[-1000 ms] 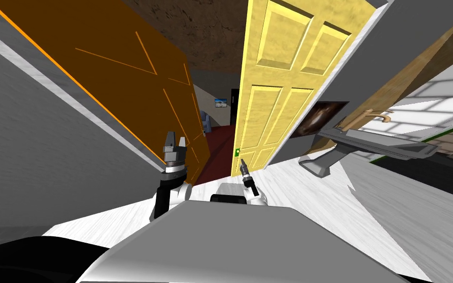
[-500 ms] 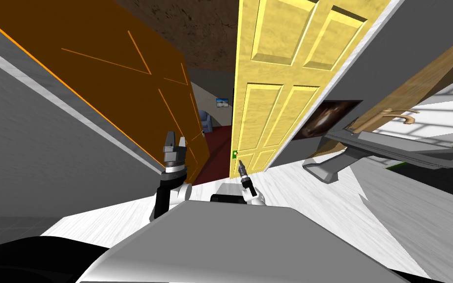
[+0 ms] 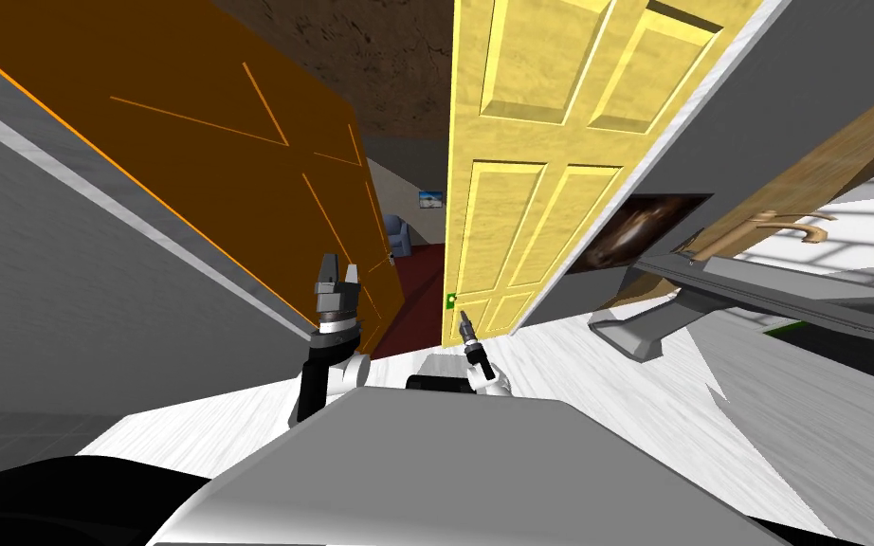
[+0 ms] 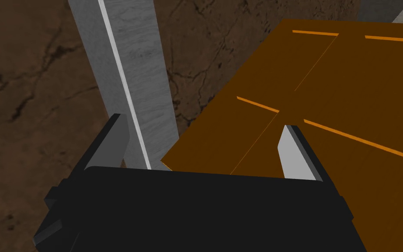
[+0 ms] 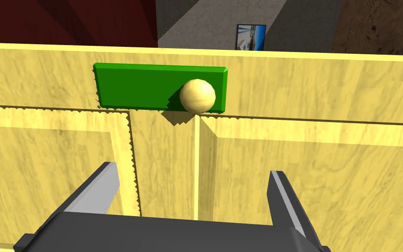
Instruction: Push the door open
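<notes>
Facing the yellow door (image 3: 520, 190) near its knob (image 5: 197, 95), the open, empty right claw (image 5: 192, 175) is hovering, probably needing a forward shove.

yellow door (image 3: 520, 199): wood grain observed, matt | knob (image 5: 197, 96): smooth, faint sheen noted | green plate (image 5: 139, 86): plain, untextured | orange door (image 3: 236, 161): smooth, grainless | floor (image 3: 577, 379): pale wood grain | brown surface (image 3: 397, 66): cracked, rough

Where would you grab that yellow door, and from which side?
By the round knob on its green plate, straight on from the face the open right gripper points at, a finger each side. It juts out furthest; the panels are only bevelled.
</notes>
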`<state>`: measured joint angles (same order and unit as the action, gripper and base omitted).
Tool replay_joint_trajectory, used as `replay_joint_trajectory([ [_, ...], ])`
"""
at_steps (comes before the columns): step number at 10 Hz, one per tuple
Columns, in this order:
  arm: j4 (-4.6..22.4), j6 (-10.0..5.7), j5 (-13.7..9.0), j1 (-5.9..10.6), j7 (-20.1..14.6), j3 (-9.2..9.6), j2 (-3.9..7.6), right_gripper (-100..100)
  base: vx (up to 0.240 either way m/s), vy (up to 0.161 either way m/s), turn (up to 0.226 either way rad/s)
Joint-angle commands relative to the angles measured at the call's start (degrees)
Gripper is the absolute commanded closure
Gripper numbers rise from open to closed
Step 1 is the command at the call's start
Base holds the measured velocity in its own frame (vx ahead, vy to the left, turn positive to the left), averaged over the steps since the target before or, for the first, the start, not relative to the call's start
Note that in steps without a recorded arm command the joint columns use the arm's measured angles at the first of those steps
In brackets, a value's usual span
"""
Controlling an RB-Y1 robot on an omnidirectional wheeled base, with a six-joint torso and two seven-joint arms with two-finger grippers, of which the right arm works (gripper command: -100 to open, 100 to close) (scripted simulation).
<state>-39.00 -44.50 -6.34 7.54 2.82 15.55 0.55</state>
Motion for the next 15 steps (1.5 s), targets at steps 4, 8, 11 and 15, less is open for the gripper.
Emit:
replay_joint_trajectory([
  [4,0.8,-0.45,-0.1,0.27,0.0,-0.53,1.35,-100,0.185,0.041,0.021],
  [8,1.2,-0.71,-0.3,0.45,0.0,-1.06,-0.72,-100,0.196,0.039,0.024],
  [11,1.5,-0.93,-0.3,0.45,0.0,-0.98,-0.26,100,0.012,0.002,0.003],
  [15,1.5,-0.93,-0.3,0.45,0.0,-0.98,-0.26,100,-0.009,-0.002,-0.001],
])
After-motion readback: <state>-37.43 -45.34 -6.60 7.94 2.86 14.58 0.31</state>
